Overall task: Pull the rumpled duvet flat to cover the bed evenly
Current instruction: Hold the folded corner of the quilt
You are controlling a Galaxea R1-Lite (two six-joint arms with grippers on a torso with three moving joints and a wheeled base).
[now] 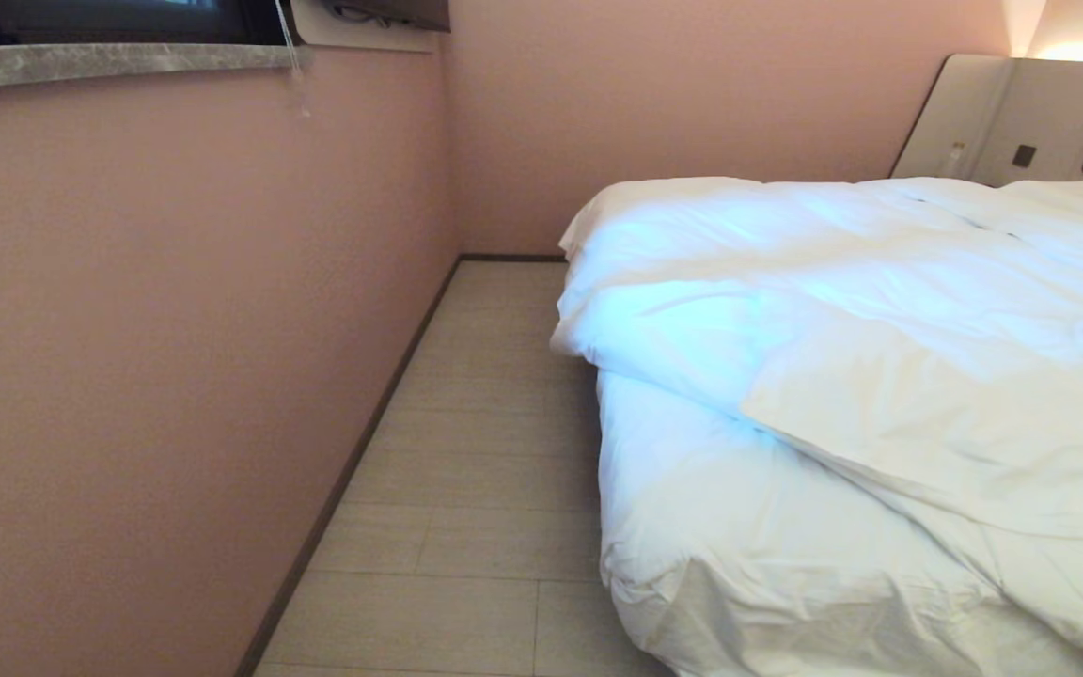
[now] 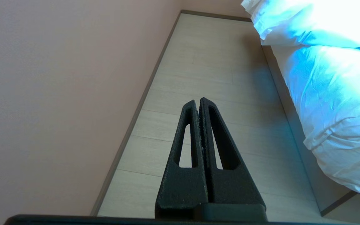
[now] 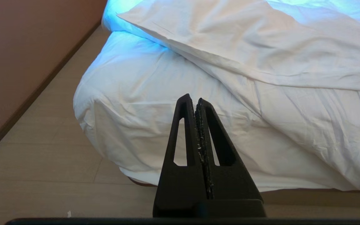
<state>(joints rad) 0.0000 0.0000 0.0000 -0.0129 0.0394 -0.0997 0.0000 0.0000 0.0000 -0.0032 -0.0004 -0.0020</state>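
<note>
Our left gripper [image 2: 198,101] hangs closed and empty over the floor [image 2: 205,72] between the pink wall [image 2: 58,93] and the bed [image 1: 692,489]. Further right, our right gripper [image 3: 192,98], also pressed shut on nothing, points at the bed's near corner. On the mattress the duvet [image 1: 927,376] lies bunched, one flap folded back. We judge it soft, bulky and light enough to drag; that folded edge [image 3: 230,67] looks the best hold.
</note>
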